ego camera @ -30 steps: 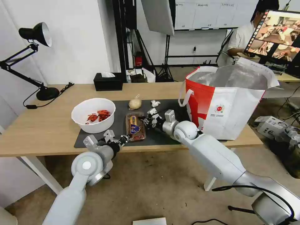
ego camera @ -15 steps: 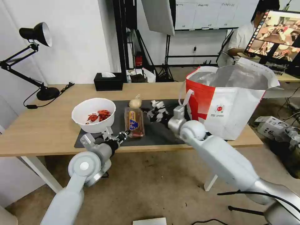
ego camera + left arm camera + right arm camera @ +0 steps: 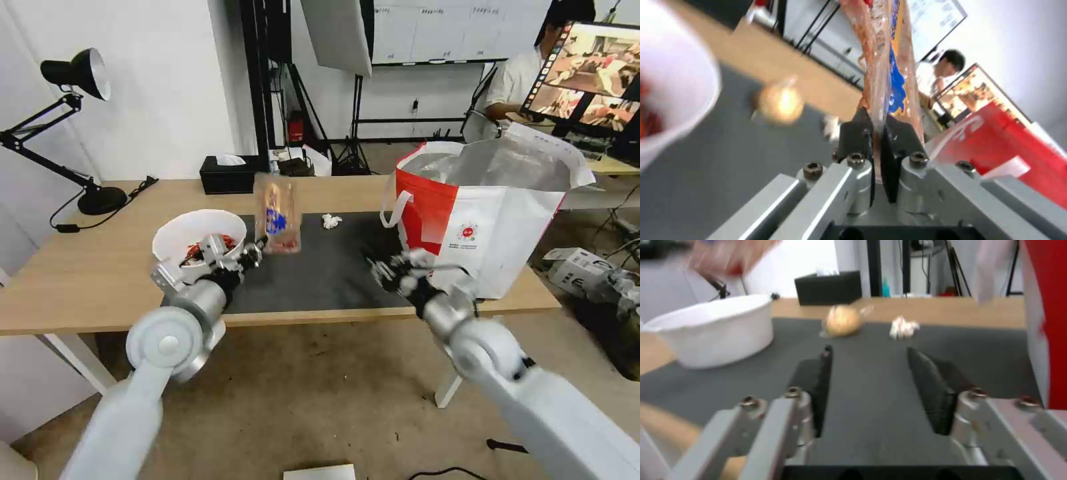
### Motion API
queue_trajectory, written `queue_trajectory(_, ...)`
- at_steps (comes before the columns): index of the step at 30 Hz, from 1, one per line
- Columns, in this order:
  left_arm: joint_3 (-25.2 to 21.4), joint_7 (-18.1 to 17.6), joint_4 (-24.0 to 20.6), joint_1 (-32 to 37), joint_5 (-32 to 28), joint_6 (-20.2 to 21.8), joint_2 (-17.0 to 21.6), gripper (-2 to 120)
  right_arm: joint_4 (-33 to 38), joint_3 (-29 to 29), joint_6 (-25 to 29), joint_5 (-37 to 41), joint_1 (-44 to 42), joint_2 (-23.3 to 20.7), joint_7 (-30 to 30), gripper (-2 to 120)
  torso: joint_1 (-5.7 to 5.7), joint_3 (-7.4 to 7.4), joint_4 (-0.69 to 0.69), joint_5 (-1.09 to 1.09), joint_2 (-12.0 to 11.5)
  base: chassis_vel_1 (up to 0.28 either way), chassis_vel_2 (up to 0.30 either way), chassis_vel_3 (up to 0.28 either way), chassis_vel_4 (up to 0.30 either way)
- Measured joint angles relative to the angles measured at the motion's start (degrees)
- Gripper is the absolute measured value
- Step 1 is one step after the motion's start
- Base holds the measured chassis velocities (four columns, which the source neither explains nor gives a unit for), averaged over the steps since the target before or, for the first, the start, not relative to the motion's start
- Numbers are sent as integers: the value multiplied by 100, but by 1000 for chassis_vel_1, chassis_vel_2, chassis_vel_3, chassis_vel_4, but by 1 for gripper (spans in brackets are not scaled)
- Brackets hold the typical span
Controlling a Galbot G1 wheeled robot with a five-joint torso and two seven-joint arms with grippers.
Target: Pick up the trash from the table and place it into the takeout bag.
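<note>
While left gripper [image 3: 257,248] fingers pinch upright clear tray [image 3: 277,213]; right gripper [image 3: 869,386] fingers wide apart, empty

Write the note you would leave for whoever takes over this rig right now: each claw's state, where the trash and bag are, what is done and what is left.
Left claw: shut on the tray, held upright above the mat, beside the bowl.
Right claw: open, empty, low over the mat near the bag.
Bowl, pouch and tissue are on the mat. The bag stands open at the table's right end.
Done: tray lifted.
Left: put the tray in the bag, then the bowl, pouch and tissue.
</note>
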Motion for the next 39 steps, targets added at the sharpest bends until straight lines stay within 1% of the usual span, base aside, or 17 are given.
queue_trajectory(1,0,0,0,0,0,0,0,2,0,0,0,0,0,0,0,49,0,0,0,0,0,0,0,0,0)
queue_trajectory(4,150,163,133,-521,286,-147,50,2,391,395,103,-257,-633,85,76,64,0,0,2,-1,0,0,0,0,0)
queue_trajectory(5,150,163,133,-521,286,-147,50,2,391,395,103,-257,-633,85,76,64,0,0,2,-1,0,0,0,0,0)
queue_trajectory(7,544,236,380,-1108,602,-314,92,2,593,694,190,-489,-1126,293,108,76,0,0,3,-1,0,0,0,0,0)
queue_trajectory(11,923,239,598,-1630,747,-422,72,2,715,931,356,-810,-1599,506,114,86,0,0,1,1,0,0,0,0,0)
queue_trajectory(13,1330,182,840,-2183,873,-511,-22,2,809,1170,545,-1165,-2094,728,107,95,0,1,1,-1,0,0,0,0,0)
queue_trajectory(14,1330,182,840,-2183,873,-511,-22,2,809,1170,545,-1165,-2094,728,107,95,0,1,1,-1,0,0,0,0,0)
queue_trajectory(15,1579,121,991,-2545,915,-568,-102,2,844,1295,662,-1387,-2350,856,100,99,0,1,1,0,0,0,0,0,0)
queue_trajectory(17,1770,83,1101,-2796,938,-599,-168,2,850,1389,763,-1565,-2554,974,88,100,0,1,1,1,0,0,0,0,0)
queue_trajectory(20,2364,-36,1486,-3548,1055,-658,-440,2,758,1550,1072,-1979,-2950,1231,66,100,0,0,0,0,0,0,0,0,0)
queue_trajectory(21,2364,-36,1486,-3548,1055,-658,-440,2,758,1550,1072,-1979,-2950,1231,66,100,0,0,0,0,0,0,0,0,0)
queue_trajectory(24,2890,-138,1930,-4097,1335,-748,-787,2,641,1591,1297,-2219,-3147,1385,49,100,0,1,1,1,0,0,0,0,0)
queue_trajectory(25,2890,-138,1930,-4097,1335,-748,-787,2,641,1591,1297,-2219,-3147,1385,49,100,0,1,1,1,0,0,0,0,0)
queue_trajectory(28,3418,-84,2425,-4562,1917,-824,-1245,2,595,1605,1366,-2312,-3217,1481,31,100,1,1,1,1,0,0,0,0,0)
queue_trajectory(33,3852,31,2847,-4871,2517,-917,-1608,2,592,1600,1379,-2383,-3260,1537,27,100,1,1,1,1,0,0,0,0,0)
queue_trajectory(35,4268,125,3160,-5095,2967,-982,-1886,2,598,1578,1387,-2451,-3303,1564,21,100,1,1,1,1,0,0,0,0,0)
queue_trajectory(39,4701,198,3357,-5163,3193,-991,-2057,2,615,1583,1429,-2493,-3381,1564,11,100,1,1,0,1,0,0,0,0,0)
